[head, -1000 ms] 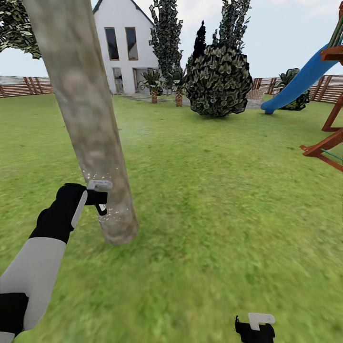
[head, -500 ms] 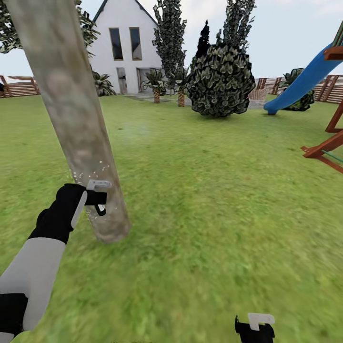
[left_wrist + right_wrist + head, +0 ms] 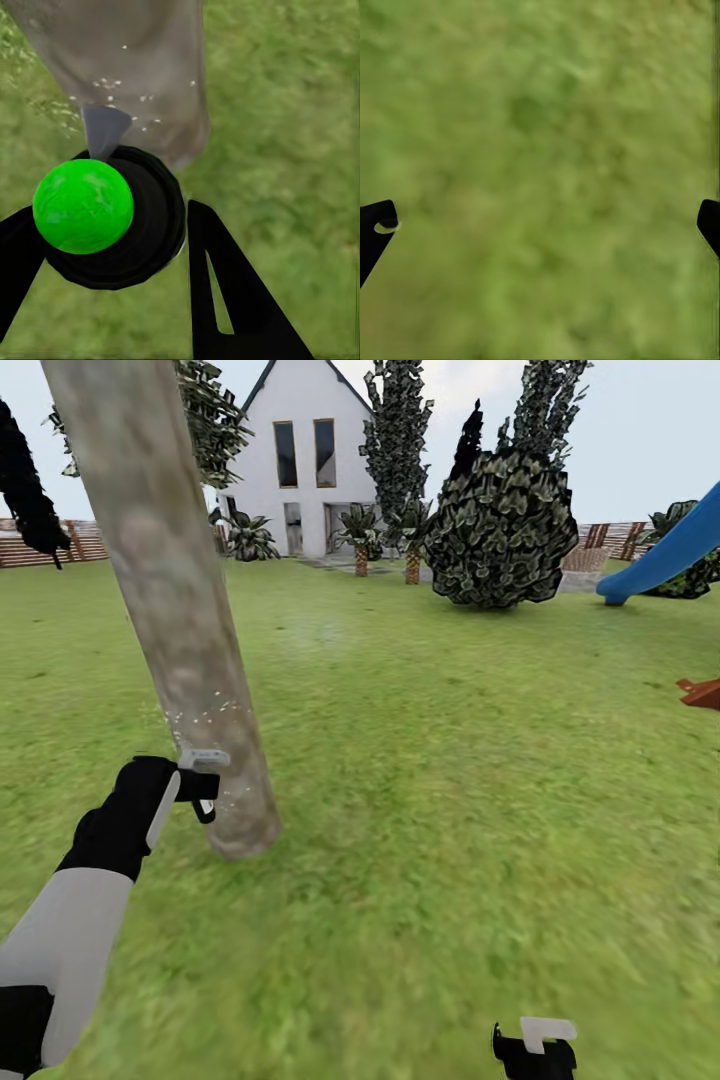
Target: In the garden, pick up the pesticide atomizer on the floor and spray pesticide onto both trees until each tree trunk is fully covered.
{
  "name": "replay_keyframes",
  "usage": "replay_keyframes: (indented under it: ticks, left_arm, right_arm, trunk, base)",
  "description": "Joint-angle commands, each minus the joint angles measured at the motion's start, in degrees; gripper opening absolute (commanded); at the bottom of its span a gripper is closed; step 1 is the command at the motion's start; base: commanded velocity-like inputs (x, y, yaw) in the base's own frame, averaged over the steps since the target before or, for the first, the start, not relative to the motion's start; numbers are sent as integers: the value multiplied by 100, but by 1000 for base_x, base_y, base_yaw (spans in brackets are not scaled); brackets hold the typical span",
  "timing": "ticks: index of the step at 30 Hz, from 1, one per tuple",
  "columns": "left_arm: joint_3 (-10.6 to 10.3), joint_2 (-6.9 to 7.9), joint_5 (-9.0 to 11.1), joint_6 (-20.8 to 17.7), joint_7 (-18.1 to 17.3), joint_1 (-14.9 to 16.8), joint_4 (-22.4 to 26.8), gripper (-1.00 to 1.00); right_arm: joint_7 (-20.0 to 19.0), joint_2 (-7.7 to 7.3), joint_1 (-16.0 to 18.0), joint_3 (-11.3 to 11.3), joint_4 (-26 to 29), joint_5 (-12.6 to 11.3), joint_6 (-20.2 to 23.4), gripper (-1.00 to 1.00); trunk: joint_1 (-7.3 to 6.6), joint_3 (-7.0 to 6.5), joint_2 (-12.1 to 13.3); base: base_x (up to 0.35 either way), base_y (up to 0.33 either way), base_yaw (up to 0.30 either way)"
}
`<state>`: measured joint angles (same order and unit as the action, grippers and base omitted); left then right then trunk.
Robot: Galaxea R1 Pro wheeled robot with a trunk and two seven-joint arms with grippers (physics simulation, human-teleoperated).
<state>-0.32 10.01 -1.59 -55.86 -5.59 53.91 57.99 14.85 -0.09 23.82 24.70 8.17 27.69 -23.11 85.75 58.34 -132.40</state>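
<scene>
Right gripper (image 3: pixel 535 1050) low at frame bottom over lawn (image 3: pixel 450 810), fingers spread wide, nothing between them. Left gripper (image 3: pixel 195 785) pinching pesticide atomizer (image 3: pixel 205 775): green ball top, dark body, nozzle right at tree trunk (image 3: pixel 180 620). Wrist view: atomizer (image 3: pixel 112 217) is round dark body with bright green ball on top, grey nozzle aimed at trunk (image 3: pixel 127 67). White droplet specks on pale mottled bark near base. Beyond: round dark bush (image 3: pixel 500 530), blue slide (image 3: pixel 665 555), white house (image 3: pixel 300 460), slat fence (image 3: pixel 40 540).
</scene>
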Motion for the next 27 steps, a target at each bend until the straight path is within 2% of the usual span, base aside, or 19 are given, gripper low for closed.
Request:
replay_keyframes:
  ticks: [1,11,18,19,22,26,27]
  left_arm:
    - [11,10,-4,9,6,-78,-5,-100]
    - [40,105,-60,22,23,-221,-16,-100]
    - [30,102,-68,15,38,-219,-3,-100]
    - [35,120,-69,14,81,-217,-1,-100]
    - [37,218,-58,8,647,-214,47,-100]
    - [15,130,5,1,739,-218,-1,-100]
    - [16,69,20,-1,740,-216,-1,-100]
  right_arm:
    - [0,0,0,0,0,0,0,100]
    - [0,0,0,0,0,0,0,100]
    - [0,0,0,0,0,0,0,100]
    - [0,0,0,0,0,0,0,100]
    - [0,0,0,0,0,0,0,100]
    - [0,0,0,1,0,0,0,100]
    - [0,0,0,0,0,0,0,100]
  trunk:
    - [0,-1,0]
    - [0,-1,0]
    - [0,-1,0]
    - [0,-1,0]
    - [0,-1,0]
    - [0,-1,0]
    - [0,-1,0]
  base:
    - [0,-274,4]
    - [0,-274,20]
    - [0,-274,256]
    - [25,-273,264]
    - [117,-250,84]
    - [246,-176,4]
    - [277,-158,0]
